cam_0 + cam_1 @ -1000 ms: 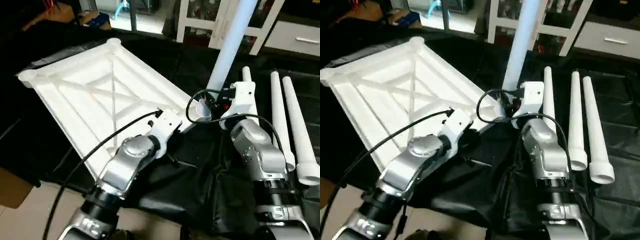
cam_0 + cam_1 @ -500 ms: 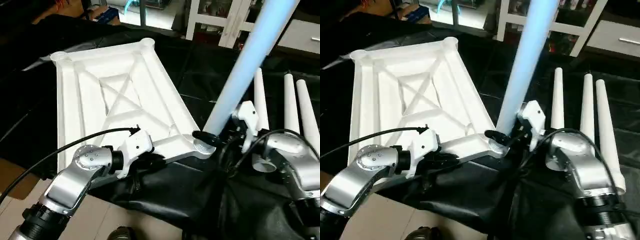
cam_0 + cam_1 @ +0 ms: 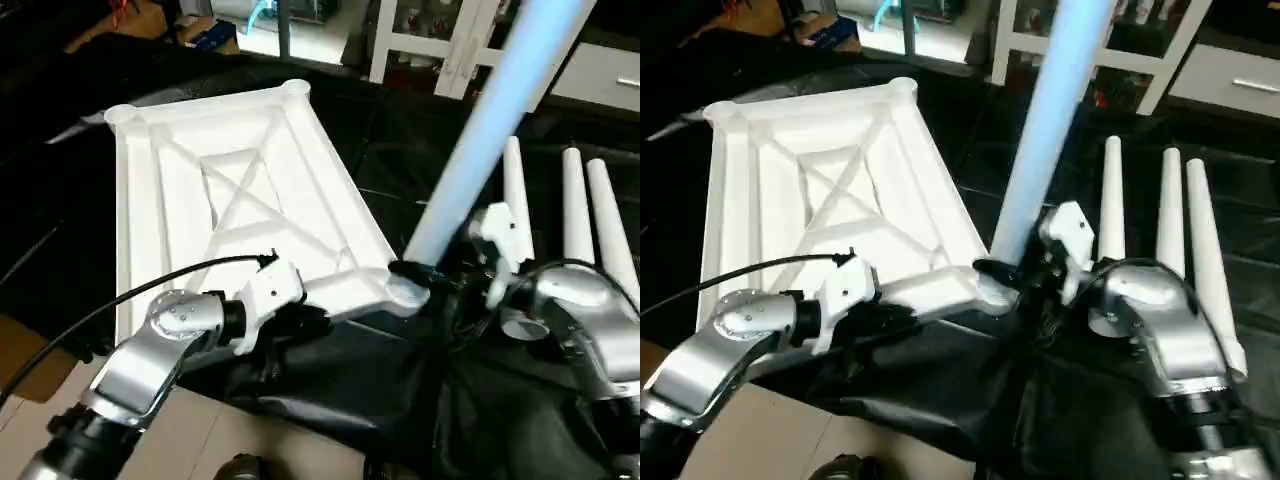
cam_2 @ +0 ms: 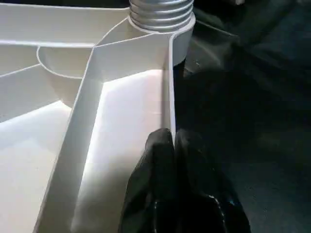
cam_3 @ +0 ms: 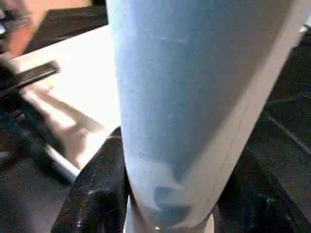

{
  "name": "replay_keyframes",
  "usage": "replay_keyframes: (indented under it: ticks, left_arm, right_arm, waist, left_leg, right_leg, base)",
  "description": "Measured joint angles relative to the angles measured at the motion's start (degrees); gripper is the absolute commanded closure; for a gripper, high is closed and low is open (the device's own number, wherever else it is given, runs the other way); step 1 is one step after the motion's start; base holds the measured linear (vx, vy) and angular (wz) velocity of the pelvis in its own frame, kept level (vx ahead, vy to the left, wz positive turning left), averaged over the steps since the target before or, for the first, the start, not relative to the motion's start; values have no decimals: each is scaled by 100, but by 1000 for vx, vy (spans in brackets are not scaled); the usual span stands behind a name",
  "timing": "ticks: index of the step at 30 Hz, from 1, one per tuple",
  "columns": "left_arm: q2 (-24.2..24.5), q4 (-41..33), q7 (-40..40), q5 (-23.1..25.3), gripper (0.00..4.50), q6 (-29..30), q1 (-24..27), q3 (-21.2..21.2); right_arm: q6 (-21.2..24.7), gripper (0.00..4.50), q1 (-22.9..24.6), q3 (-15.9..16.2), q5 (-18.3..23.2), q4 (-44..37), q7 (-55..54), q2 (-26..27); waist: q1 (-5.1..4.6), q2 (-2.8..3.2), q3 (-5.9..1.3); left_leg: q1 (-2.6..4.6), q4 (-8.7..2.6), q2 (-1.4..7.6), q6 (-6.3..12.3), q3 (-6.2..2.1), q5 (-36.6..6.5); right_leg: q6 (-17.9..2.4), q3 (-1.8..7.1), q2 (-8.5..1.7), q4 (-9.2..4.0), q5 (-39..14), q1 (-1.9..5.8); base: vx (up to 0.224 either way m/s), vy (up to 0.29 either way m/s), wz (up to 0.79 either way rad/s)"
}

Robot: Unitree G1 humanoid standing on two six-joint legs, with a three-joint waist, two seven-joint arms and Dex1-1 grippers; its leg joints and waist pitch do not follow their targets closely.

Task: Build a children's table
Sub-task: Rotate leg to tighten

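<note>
The tabletop (image 3: 230, 215) lay upside down on the black-draped bench (image 3: 400, 160), its X-ribbed underside facing up and a round socket at each corner. The two far sockets (image 3: 295, 90) stood open with nothing in them. The near socket (image 3: 405, 293) on the robot's right held the threaded foot of one leg (image 3: 490, 130), which rose from it at a slant, leaning away and toward the right. In the left wrist view the grey threads (image 4: 160, 12) still stood above the socket's rim, so the leg seemed not fully seated, though the joint was only partly visible.

The left hand (image 4: 172, 160) had its two black fingers (image 4: 155, 165) pressed together, pinching the thin side wall of the tabletop just beside that filled socket. The right hand (image 5: 165, 194) was clamped on the standing leg near its foot, one black finger (image 5: 97, 189) on each side of the tube.

Three more legs (image 3: 575, 230) lay side by side on the bench to the right of the tabletop, just beyond the right forearm (image 3: 580, 320), their narrow ends pointing away from the robot. They lay apart from the tabletop and from both hands. The tabletop's near edge hung close to the bench's front edge, above the pale floor (image 3: 300, 440).
</note>
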Motion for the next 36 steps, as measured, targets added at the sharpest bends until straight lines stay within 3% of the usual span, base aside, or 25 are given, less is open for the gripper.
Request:
replay_keyframes:
  ticks: [6,9,13,16,17,19,24,26,32,33,36]
  left_arm:
    - [-1665,541,1850,498,450,978,-494,-80]
    - [-2238,866,2456,575,450,1186,-662,-75]
    - [-2560,1130,2740,619,450,1193,-771,-77]
    - [-2062,938,2389,604,450,1011,-704,-171]
    - [-1808,808,2166,581,450,906,-644,-184]
    - [-1173,600,1555,513,450,566,-519,-126]
    - [-159,29,224,70,450,209,-150,-10]
    - [-29,-80,38,-34,450,221,-84,23]
    - [219,-172,-278,-220,450,144,20,24]
    - [225,-169,-299,-220,450,135,30,23]
    - [225,-167,-327,-219,450,140,46,7]
  right_arm:
    - [222,263,-562,-598,-467,712,-2888,1370]
    - [98,263,-811,-805,-603,1077,-3803,1760]
    - [-204,263,-1134,-864,-869,1547,-4282,2034]
    - [-366,263,-1085,-759,-889,1558,-3678,1916]
    - [-387,207,-1010,-641,-840,1476,-3293,1774]
    - [-405,193,-845,-431,-638,1260,-2476,1451]
    - [-326,139,-417,-90,-110,639,-550,454]
    - [-253,115,-359,-56,-39,477,-80,177]
    - [-239,115,-203,-17,130,257,800,-313]
    - [-238,145,-186,-17,147,241,873,-358]
    - [-209,163,-117,-15,229,210,984,-377]
  waist:
    - [-42,-32,-24]
    - [-39,-50,-46]
    - [-46,-45,-54]
    - [-98,-50,-51]
    - [-108,-50,-50]
    - [-113,-50,-48]
    - [-19,-12,-26]
    - [-12,-12,-26]
    - [48,-13,-26]
    - [46,-12,-26]
    - [34,-10,-24]
  left_leg:
    - [12,10,-3,-56,-4,-2]
    - [14,9,-3,-56,-10,-2]
    - [11,-18,-4,-56,-19,-2]
    - [5,-21,-6,-55,-20,-2]
    - [-2,-22,-6,-55,-23,-2]
    - [-21,-23,-4,-55,-25,-1]
    - [-45,-40,5,-5,-12,6]
    - [-73,-25,4,25,-4,-13]
    - [-92,-4,1,43,-4,-22]
    - [-89,1,1,42,-4,-22]
    - [-78,14,3,38,-4,-18]
  right_leg:
    - [27,6,0,-5,-16,11]
    - [34,3,2,-13,-20,15]
    - [43,-12,5,-90,-17,41]
    - [51,-12,5,-97,-12,33]
    - [58,-12,5,-91,-6,19]
    - [94,-12,5,-85,56,-10]
    - [76,-16,7,-81,44,-31]
    - [54,-13,6,-72,31,-54]
    - [18,-10,0,-66,10,-63]
    - [16,-8,-1,-64,12,-58]
    - [7,-6,-2,-52,18,-47]
  base:
    - [0,0,0]
    - [0,0,0]
    - [0,0,0]
    - [0,0,0]
    - [0,0,0]
    - [0,0,0]
    - [42,0,1]
    - [64,18,0]
    - [0,0,0]
    - [0,0,0]
    - [0,0,0]
